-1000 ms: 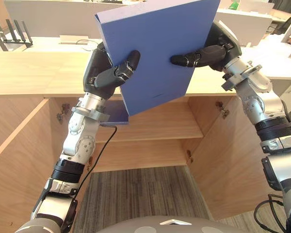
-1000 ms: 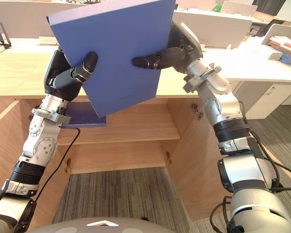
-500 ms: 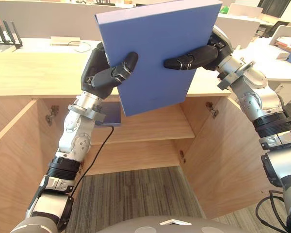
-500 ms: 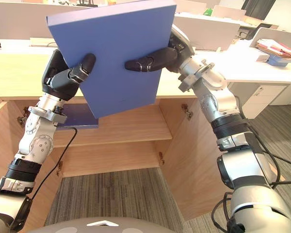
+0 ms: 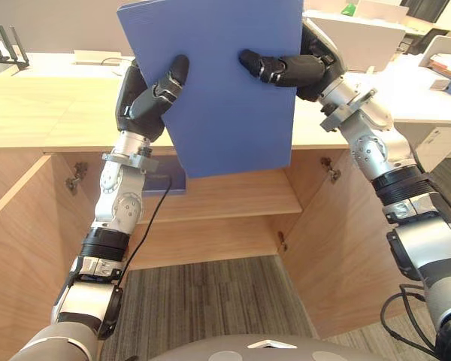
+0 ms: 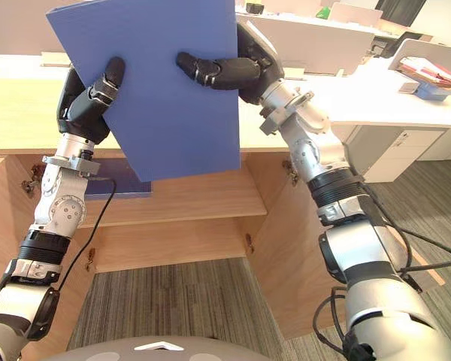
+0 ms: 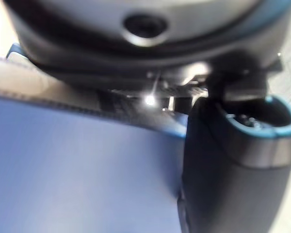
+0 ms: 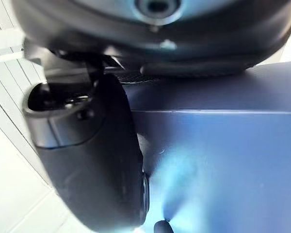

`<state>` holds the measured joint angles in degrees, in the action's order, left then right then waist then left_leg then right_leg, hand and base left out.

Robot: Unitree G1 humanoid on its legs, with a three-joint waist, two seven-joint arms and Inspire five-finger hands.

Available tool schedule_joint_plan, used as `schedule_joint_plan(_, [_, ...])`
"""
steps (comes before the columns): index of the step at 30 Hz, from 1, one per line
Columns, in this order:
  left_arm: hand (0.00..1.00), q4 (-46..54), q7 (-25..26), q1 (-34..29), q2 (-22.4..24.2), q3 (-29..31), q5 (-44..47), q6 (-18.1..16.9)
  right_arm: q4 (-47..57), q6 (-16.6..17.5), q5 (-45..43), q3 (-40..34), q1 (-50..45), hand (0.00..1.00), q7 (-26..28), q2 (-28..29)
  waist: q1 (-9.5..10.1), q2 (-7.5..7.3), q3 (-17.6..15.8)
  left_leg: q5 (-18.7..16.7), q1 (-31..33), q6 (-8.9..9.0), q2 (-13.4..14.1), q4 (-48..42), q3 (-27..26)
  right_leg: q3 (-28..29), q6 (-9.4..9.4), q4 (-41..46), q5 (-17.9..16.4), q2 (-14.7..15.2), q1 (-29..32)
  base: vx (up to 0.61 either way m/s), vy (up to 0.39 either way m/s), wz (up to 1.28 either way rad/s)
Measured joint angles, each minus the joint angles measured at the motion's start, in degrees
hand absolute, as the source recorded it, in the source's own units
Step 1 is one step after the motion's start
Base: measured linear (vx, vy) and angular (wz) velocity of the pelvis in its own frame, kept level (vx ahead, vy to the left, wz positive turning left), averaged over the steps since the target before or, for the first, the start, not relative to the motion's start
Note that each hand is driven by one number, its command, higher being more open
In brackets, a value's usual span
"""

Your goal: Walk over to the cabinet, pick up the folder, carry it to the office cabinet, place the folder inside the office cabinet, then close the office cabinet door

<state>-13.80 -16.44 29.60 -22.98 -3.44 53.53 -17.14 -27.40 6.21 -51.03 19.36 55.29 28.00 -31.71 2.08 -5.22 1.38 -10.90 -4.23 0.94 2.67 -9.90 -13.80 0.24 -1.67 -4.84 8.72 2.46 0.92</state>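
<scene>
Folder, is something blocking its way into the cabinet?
Nothing visible does. The folder, in the left hand and right hand, is in front of the open cabinet; only a blue thing lies at the shelf's left.

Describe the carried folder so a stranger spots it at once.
In front of the open wooden cabinet, the left hand and right hand pinch a large blue folder upright. Unlike the darker blue thing lying on the shelf behind it, it hangs in the air.

folder (image 5: 225, 90): betw. left hand (image 5: 146, 101) & right hand (image 5: 289, 69), before cabinet (image 5: 30, 120)
shelf (image 5: 240, 199): in cabinet, below folder
</scene>
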Motion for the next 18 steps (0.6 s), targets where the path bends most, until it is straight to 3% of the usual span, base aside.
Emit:
schedule_joint_plan(2, [0.0,0.0,0.02,0.23,0.07,0.58,0.12,-0.88,-0.41,-0.01,-0.34,-0.87,-1.01,0.0,-0.1,1.44,-0.05,0.03,-0.64,0.02,0.23,-0.04,-0.08,-0.23,0.19,-0.08,0.0,0.0,0.0,0.13,0.03,-0.08,0.0,0.06])
schedule_joint_plan(3, [1.0,0.04,0.02,0.32,0.19,0.61,0.11,-1.66,-0.93,-0.01,-1.3,-1.32,-2.03,0.0,-0.78,2.67,-0.16,0.13,-0.79,-0.01,0.66,-0.04,-0.1,-0.65,0.42,-0.18,0.0,0.0,-0.01,0.21,0.16,-0.07,0.0,0.12])
schedule_joint_plan(6, [1.0,0.11,0.05,1.28,1.1,0.61,0.45,-1.46,-1.34,0.38,-2.63,-5.41,-6.82,0.0,-2.49,6.78,0.02,0.29,-1.42,-0.04,1.2,-0.09,-0.13,-1.12,0.99,-0.72,0.0,0.0,-0.01,0.3,0.24,-0.04,-0.003,0.1])
schedule_joint_plan(14, [1.0,0.81,0.92,0.36,5.14,2.19,5.08,-1.5,-1.38,0.65,-8.82,-7.92,-17.18,0.0,-6.34,14.97,-0.7,1.22,-3.0,-0.04,1.8,-0.1,-0.1,-1.56,1.16,-0.8,-0.01,0.28,0.0,0.29,0.54,-0.03,-0.003,0.01])
schedule_joint_plan(18, [1.0,1.39,1.59,-7.16,5.91,2.72,4.3,-0.67,-1.28,0.38,-7.66,-5.76,-22.3,0.0,-6.66,16.16,-0.93,2.11,-3.6,-0.09,1.79,-0.17,-0.09,-1.61,1.17,-0.62,-0.03,0.28,0.03,0.24,0.54,-0.02,0.001,-0.02])
